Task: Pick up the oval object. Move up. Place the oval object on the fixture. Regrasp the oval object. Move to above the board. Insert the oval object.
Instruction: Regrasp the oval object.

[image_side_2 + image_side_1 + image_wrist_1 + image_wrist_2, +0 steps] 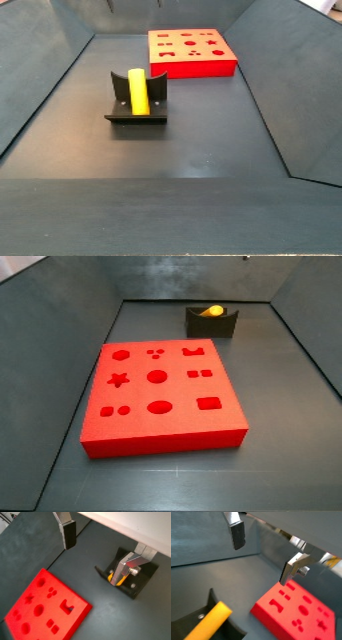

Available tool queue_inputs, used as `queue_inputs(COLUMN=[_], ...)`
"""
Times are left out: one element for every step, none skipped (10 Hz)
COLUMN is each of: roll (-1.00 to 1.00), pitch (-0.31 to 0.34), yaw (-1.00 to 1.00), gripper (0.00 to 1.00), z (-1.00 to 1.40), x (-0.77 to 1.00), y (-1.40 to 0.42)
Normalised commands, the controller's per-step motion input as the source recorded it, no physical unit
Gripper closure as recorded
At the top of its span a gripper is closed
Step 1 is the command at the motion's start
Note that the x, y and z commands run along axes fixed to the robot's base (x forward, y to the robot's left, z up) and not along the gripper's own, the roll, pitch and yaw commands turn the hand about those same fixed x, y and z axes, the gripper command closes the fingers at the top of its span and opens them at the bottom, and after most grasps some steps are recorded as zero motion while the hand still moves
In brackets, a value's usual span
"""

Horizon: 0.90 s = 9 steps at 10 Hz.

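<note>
The yellow-orange oval object [211,311] lies in the notch of the dark fixture [214,327] and shows lengthwise in a side view [136,90] on the fixture [135,119]. The red board [160,396] with shaped recesses lies flat on the floor, apart from the fixture [191,50]. My gripper [100,551] is open and empty, raised above the floor between board [47,607] and fixture [144,582]. In one wrist view one finger [129,568] overlaps the oval object [117,580]; the gripper [264,552], oval object [210,622] and board [298,612] also show.
Dark grey walls [54,346] slope up round the floor on all sides. The fixture stands close to one end wall [201,276]. The gripper barely shows in the side views.
</note>
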Motion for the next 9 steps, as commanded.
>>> queue_inputs(roll=[1.0,1.0,1.0,1.0,1.0,1.0,1.0,1.0,1.0], pitch=[0.004,-0.002,-0.006,-0.016,-0.021,-0.028,-0.037,-0.042,-0.044], yaw=[0.01,0.01,0.01,0.01,0.01,0.01,0.01,0.01,0.01], gripper=[0.0,0.0,0.0,0.0,0.0,0.0,0.0,0.0,0.0], z=[0.02,0.01,0.01,0.01,0.01,0.01,0.0,0.0,0.0], x=[-0.03,-0.03,-0.04,-0.05,-0.05,-0.04,-0.03,-0.03,-0.03], y=[-0.03,-0.03,-0.03,-0.02,-0.02,-0.02,-0.02,-0.02,-0.02])
